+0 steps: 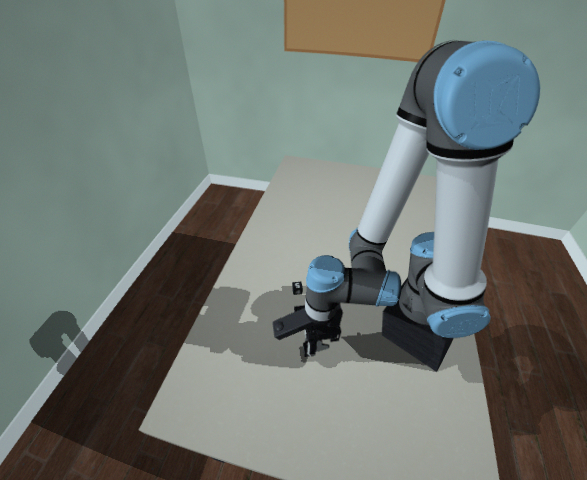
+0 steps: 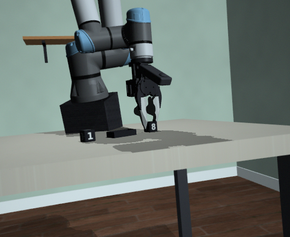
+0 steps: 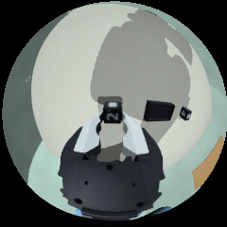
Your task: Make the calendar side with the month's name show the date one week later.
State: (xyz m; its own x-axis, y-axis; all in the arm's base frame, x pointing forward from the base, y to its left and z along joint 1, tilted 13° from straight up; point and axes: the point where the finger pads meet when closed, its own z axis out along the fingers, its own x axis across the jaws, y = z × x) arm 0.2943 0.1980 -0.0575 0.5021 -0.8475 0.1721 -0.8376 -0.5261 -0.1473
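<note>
In the exterior view, nearest is the cube with the 1 [image 1: 297, 287] [image 2: 87, 136] [image 3: 185, 113], resting on the counter [image 1: 334, 413] [image 2: 63, 153] [image 3: 61, 71], to the left of the tray and apart from it. It is probably set out there so that it can be turned and placed later. The low black tray [image 2: 121, 133] [image 3: 159, 112] carries no cube, which leaves both places free.

To the right of the tray, a little farther back, the cube with the 8 [image 2: 153, 127] [image 3: 113, 113] is held low at the counter, between the fingertips of the gripper [image 1: 309, 351] [image 2: 150, 125] [image 3: 113, 112]. The fingers are only a little apart, closed on its sides; this grip probably serves to turn it or set it down. On its face towards the wrist camera, a 2 lies sideways. The wrist is upright above it, with fingers pointing down. Farther back stands the black pedestal [image 1: 417, 341] [image 2: 111, 114]. The month's name cannot be made out, so the needed date remains uncertain.
</note>
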